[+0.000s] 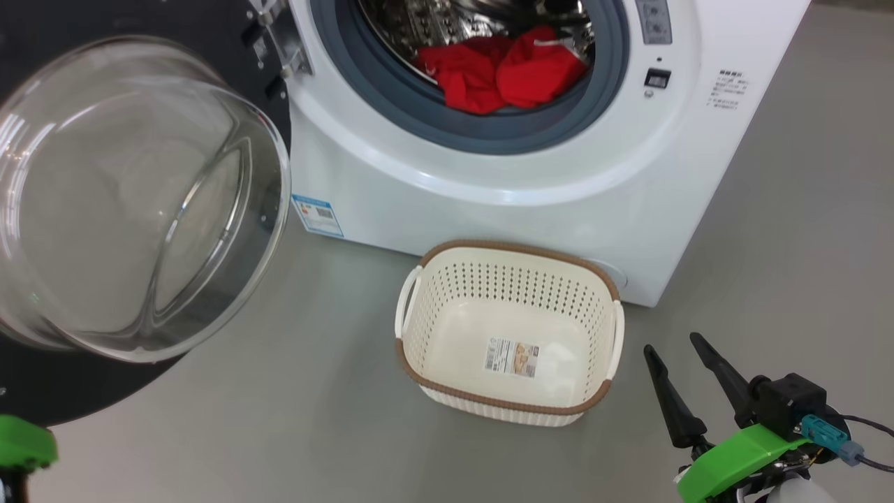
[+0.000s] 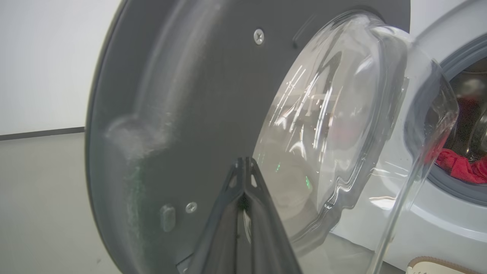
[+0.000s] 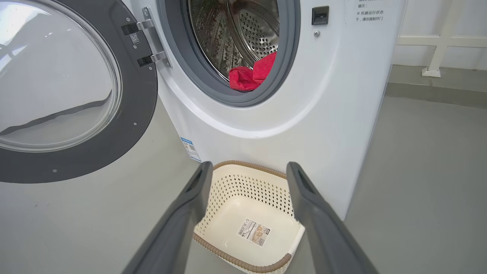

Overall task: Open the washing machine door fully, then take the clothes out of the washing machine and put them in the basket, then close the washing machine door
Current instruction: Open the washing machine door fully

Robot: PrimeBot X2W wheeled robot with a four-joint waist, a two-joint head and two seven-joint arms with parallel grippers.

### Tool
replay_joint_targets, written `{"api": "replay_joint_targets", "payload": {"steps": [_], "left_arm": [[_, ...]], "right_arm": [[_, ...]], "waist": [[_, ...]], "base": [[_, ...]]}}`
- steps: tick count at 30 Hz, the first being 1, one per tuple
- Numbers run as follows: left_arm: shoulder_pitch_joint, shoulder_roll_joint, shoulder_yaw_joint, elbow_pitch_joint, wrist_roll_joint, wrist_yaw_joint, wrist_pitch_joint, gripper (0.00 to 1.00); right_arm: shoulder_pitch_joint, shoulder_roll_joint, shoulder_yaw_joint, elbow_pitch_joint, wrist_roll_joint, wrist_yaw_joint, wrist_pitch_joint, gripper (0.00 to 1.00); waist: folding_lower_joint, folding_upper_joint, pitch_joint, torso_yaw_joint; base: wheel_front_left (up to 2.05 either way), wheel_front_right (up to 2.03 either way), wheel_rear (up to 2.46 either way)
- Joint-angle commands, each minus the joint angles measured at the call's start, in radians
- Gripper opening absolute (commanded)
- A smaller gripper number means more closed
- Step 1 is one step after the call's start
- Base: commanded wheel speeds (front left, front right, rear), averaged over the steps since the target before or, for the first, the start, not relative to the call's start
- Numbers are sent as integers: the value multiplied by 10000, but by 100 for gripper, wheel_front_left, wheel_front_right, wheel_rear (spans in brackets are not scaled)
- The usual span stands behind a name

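The washing machine (image 1: 531,175) was a smooth white box with a rounded front. A matte grey rubber ring (image 1: 447,119) framed its mouth, and behind the ring was a shiny steel drum (image 1: 447,21) dotted with holes. The clothes (image 1: 510,73) lay inside at the drum's lower lip. They were soft, crumpled bright red fabric, bunched against the ring.

The washing machine door (image 1: 140,195) stood open to the left, hung on a metal hinge (image 1: 279,42). Its clear glass bowl bulged toward the near side, and the wide dark rim around it was flat, with small screws showing. The door's lower edge reached out over the grey floor (image 1: 279,419).

The basket (image 1: 517,250) sat on the floor just before the machine's front, below the mouth. It was cream plastic pierced with rows of holes and had rounded corners, a brown woven-look rim and two side handles. A paper sticker (image 1: 513,358) lay on its bare bottom. Open floor lay between the basket and the door, and more to the right of the machine.

The left claw (image 2: 245,160) had its two dark fingers pressed together, tips close to the door's inner face beside the glass. Whether they touched it could not be told. The right claw (image 1: 672,344) hung near and right of the basket, its tapered fingers spread apart and holding nothing.
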Motion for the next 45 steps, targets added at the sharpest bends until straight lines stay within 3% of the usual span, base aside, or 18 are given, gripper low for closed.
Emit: {"api": "replay_joint_targets", "payload": {"steps": [1,4,6,7,8,19,30,45], "left_arm": [[262,449,86,-471,-101,18,-49,6],[766,334,-237,-910,-196,18,-49,33],[1307,170,-534,-1438,-209,18,-49,60],[1480,109,-612,-1612,-220,18,-49,84],[1650,23,-653,-1789,-223,18,-49,98],[3266,-628,-2094,-3536,-308,18,-49,100],[3902,-645,-3500,-4465,-624,18,-49,100],[4112,-784,-4065,-4676,-1108,17,-49,100]], "right_arm": [[74,-6,192,-226,37,65,-93,100],[226,18,174,-252,97,65,-93,100],[376,32,157,-283,138,65,-93,100],[425,36,153,-291,150,65,-93,100],[474,33,139,-301,165,65,-93,100],[902,63,-46,-475,211,65,-93,100],[1013,-33,-515,-658,193,65,-93,100],[1121,65,-974,-850,151,65,-93,100]], "waist": [[0,0,-295,-13],[0,0,-533,-19],[0,0,-740,-56],[0,0,-809,-74],[0,0,-878,-98],[0,0,-1336,-798],[0,0,-1332,-2052],[0,0,-1084,-3585]], "base": [[0,0,0],[0,0,0],[0,0,0],[0,0,0],[0,0,0],[0,0,0],[0,0,0],[0,0,0]]}}
